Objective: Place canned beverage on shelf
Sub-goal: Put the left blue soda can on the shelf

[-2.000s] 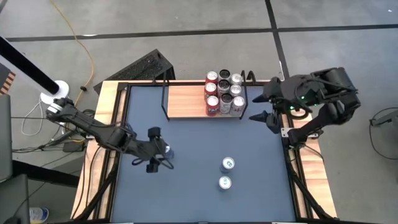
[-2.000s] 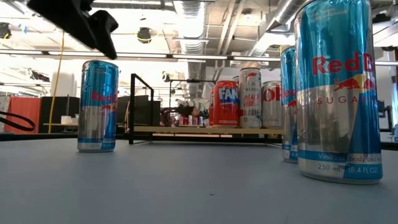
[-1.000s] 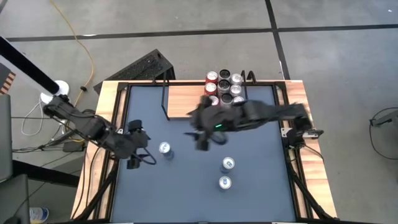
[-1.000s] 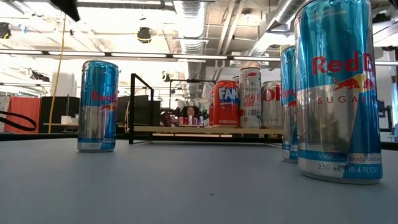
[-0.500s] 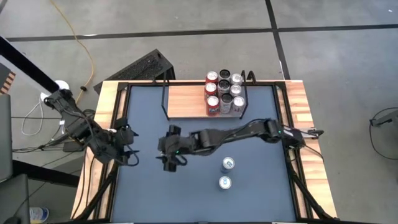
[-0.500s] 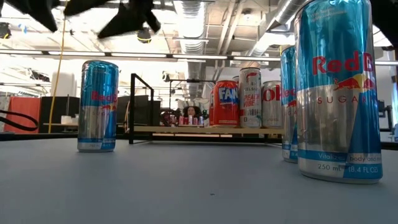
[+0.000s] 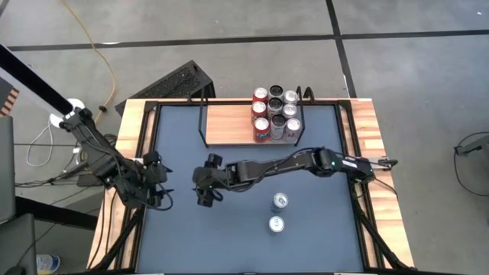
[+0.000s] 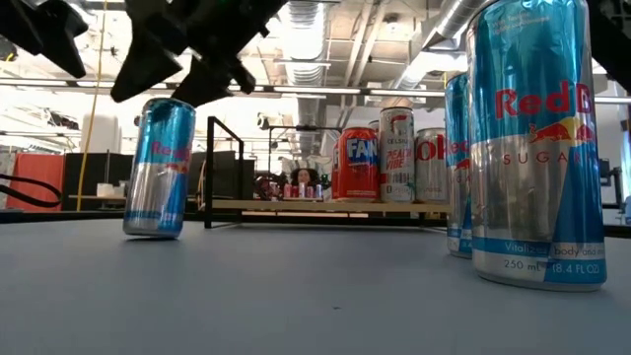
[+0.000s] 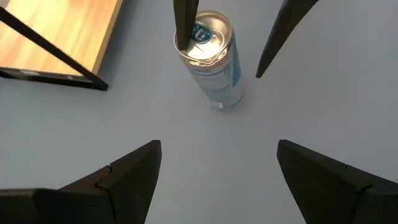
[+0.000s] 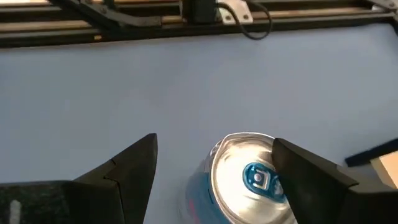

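One slim blue-and-silver can (image 8: 158,168) stands tilted on the table (image 8: 296,296).

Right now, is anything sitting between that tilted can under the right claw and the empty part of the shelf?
Nothing visible. The can leans under the right claw; bare tabletop runs to the shelf, whose near edge has no bar.

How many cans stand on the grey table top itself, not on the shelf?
3. One tilted can under the right gripper, left of centre; two more, and, near the front right. The shelf holds the other cans; none seems hidden.
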